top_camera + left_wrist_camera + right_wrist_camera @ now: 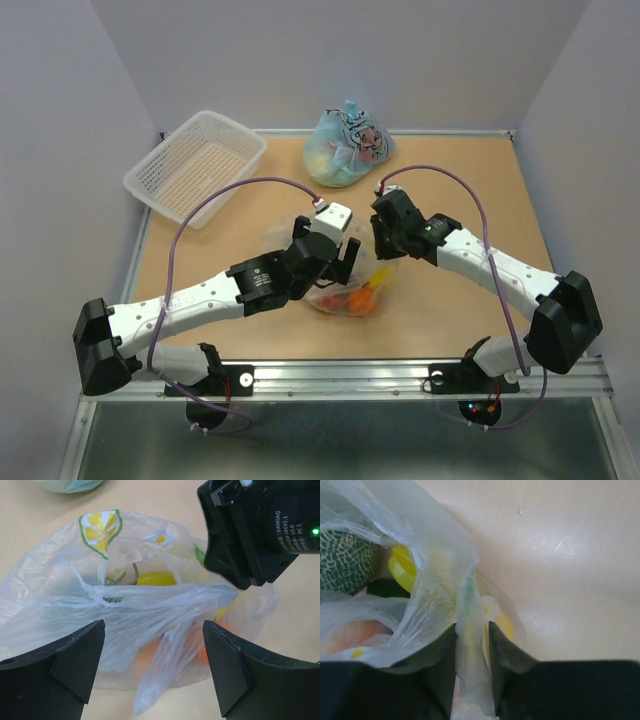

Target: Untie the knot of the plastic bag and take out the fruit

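Note:
The plastic bag (335, 292) lies mid-table between both arms, clear with lemon-slice prints (102, 527). Through it I see fruit: a netted green melon (345, 560), a yellow pepper (402, 567), a dark green piece (385, 587) and a pink-orange one (355, 632). My left gripper (153, 625) hovers open over the bag, and a loose twisted strand of plastic (165, 665) hangs between its fingers, untouched. My right gripper (472, 630) is shut on a bunched fold of the bag (470, 645) at its right side. No knot shows clearly.
A white mesh basket (195, 165) stands at the back left. A light-blue printed bag (347, 147) sits against the back wall. The right gripper's black body (260, 530) crowds close above the bag's right end in the left wrist view.

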{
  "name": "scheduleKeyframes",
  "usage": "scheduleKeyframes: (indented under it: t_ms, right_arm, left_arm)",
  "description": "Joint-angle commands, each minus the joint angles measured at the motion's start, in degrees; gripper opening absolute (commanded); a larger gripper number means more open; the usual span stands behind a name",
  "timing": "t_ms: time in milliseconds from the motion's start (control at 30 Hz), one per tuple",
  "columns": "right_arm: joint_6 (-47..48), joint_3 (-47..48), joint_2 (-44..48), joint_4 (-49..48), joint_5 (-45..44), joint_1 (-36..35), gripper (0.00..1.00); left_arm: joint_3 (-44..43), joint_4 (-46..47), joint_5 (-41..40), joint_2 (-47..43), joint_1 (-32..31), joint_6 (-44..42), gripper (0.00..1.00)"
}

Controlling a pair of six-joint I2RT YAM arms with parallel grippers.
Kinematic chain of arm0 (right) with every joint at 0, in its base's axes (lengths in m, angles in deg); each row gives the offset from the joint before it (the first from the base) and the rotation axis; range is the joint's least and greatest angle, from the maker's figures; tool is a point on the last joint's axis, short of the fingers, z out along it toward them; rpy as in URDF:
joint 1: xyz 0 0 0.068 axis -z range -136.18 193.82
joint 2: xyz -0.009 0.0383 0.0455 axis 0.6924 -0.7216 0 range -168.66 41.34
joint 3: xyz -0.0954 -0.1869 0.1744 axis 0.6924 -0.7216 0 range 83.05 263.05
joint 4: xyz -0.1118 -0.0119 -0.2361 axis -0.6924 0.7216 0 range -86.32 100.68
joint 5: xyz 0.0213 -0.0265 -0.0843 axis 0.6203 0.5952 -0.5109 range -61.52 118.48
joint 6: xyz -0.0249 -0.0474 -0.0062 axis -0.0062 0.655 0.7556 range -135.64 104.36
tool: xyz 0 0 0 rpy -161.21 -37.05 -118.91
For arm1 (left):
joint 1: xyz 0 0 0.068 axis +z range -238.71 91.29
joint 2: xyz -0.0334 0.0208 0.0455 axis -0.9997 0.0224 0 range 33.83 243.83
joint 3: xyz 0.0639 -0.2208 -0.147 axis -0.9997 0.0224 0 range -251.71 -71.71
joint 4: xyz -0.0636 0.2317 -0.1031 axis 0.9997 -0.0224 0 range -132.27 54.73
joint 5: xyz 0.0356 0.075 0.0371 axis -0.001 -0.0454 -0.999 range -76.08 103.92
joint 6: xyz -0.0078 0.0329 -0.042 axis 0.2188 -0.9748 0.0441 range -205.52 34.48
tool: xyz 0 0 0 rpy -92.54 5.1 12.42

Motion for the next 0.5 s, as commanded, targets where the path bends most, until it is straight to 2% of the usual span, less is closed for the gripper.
scheduleKeyframes:
  t_ms: [0, 67, 200, 300, 467]
  right_arm:
    - [-1.8, -3.3, 1.8, -3.5, 1.1, 1.0, 0.13]
    - [-2.4, -4.7, 2.6, -4.2, 2.8, 1.0, 0.01]
    - [-2.9, -6.1, 5.5, -5.6, 4.4, 1.0, 0.01]
    - [-2.5, -6.2, 6.7, -5.9, 5.4, 1.0, 0.01]
    - [-2.5, -7.4, 7.7, -6.1, 6.2, 1.0, 0.01]
  left_arm:
    - [-1.5, 4.4, -3.6, -1.2, -1.5, -4.4, 0.91]
    - [-0.4, 5.2, -3.8, -1.0, -1.8, -4.4, 0.93]
    - [0.3, 5.6, -7.5, 1.9, -2.1, -4.9, 0.98]
    - [-0.2, 6.2, -10.5, 4.5, -2.2, -5.9, 0.99]
    - [-3.4, 6.7, -7.5, 7.5, -3.0, -11.0, 0.99]
